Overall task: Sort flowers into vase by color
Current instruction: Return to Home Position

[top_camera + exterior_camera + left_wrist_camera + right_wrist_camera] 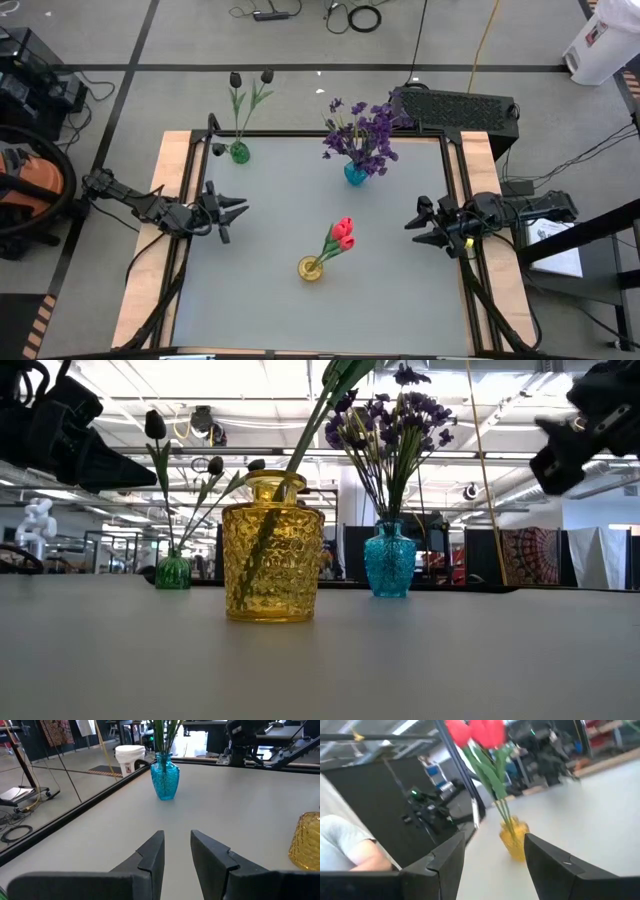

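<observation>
The fingers [151,854] of the left gripper [231,214] stand apart with nothing between them, and the fingers [446,861] of the right gripper [411,233] are also spread wide and empty. Over the table [290,190], the left gripper hangs at 9 o'clock and the right one at 3 o'clock, both pointing to the middle and well apart from every vase.

All the flowers I can see are in vases:
- The yellow vase [311,268], near the middle toward 6 o'clock, holds the pink tulips [343,233]. I count two buds, perhaps three; the high view does not separate them well.
- The green vase [239,153], at 11 o'clock, holds three dark tulips [250,78].
- The blue vase [355,174], at about 12 o'clock, holds the purple flowers [362,130].

I see no flower lying loose on the table, so the sorting looks finished.

I judge these flowers to be very light, with thin stems that bend easily and soft blooms that a tight squeeze would crush. The best place to hold one is the bare stem, under the bloom and away from the leaves. The vases look like glass, so a pull sideways on a stem could tip one.
</observation>
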Action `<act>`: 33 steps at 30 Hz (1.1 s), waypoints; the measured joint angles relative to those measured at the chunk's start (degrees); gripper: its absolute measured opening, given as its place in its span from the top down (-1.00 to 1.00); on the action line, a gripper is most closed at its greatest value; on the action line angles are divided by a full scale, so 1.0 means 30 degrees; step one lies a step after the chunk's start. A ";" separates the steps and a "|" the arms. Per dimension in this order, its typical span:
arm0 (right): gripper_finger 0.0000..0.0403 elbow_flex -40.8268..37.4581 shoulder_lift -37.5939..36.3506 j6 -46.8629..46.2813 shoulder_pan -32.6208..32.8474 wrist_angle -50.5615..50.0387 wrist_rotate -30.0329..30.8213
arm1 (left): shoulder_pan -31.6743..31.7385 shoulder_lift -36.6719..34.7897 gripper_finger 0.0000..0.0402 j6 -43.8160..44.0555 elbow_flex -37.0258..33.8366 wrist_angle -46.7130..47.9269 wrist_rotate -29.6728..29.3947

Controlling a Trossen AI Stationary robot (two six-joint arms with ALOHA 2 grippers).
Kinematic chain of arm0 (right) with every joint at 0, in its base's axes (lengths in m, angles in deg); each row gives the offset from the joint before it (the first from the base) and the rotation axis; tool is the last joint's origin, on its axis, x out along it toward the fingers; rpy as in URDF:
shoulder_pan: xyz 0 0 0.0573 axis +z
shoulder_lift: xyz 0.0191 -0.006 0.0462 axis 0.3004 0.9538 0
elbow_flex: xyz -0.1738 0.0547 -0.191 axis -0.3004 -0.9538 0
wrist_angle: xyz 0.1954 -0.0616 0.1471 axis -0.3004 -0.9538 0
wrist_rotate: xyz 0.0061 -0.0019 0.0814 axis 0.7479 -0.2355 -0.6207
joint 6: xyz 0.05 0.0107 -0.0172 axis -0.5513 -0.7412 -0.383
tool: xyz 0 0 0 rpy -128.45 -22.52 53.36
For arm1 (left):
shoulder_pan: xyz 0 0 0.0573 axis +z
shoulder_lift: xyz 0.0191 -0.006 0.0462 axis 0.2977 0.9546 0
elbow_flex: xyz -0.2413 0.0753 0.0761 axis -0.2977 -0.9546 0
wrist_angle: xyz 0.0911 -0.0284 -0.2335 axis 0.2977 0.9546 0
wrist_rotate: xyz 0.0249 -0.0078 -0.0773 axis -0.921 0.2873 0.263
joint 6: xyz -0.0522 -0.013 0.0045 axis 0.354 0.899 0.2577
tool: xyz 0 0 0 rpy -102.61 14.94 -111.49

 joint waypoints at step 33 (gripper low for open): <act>0.03 0.0096 0.0007 0.1313 0.0000 0.0272 -0.0285 | -0.0002 -0.0004 0.49 -0.0254 -0.0079 -0.0647 0.0000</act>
